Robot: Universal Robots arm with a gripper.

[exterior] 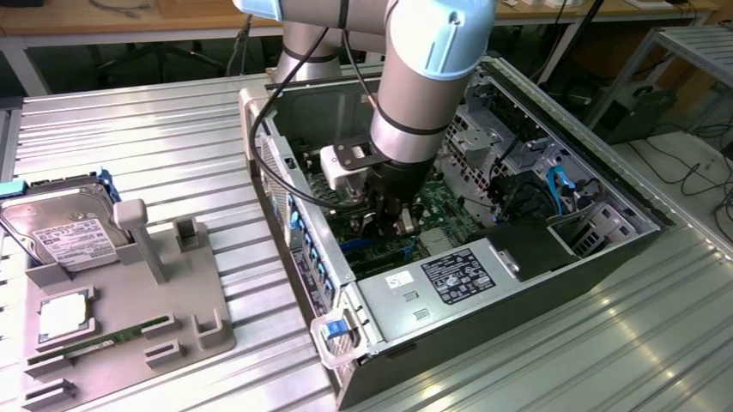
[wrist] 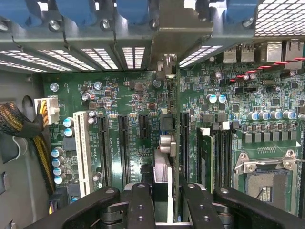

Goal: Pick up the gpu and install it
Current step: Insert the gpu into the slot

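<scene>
My gripper [exterior: 390, 225] reaches down into the open computer case [exterior: 300, 257], over the green motherboard [exterior: 441, 193]. In the wrist view its two black fingers [wrist: 140, 202] are shut on the gpu [wrist: 164, 143], which I see edge-on as a thin card running away from the gripper [wrist: 167, 195]. The card's pale metal bracket [wrist: 183, 24] stands at the case's rear slot openings. The card's lower edge lies along a long black expansion slot [wrist: 184, 138]; I cannot tell whether it is seated in it.
Beside the card lie further black slots [wrist: 124, 148], a white slot [wrist: 82, 152], memory slots [wrist: 217, 152] and the bare CPU socket [wrist: 267, 183]. Braided cables [wrist: 19, 124] hang at one side. Outside the case, a grey fixture [exterior: 189, 300] holds a hard drive [exterior: 63, 232] and a memory stick [exterior: 109, 339].
</scene>
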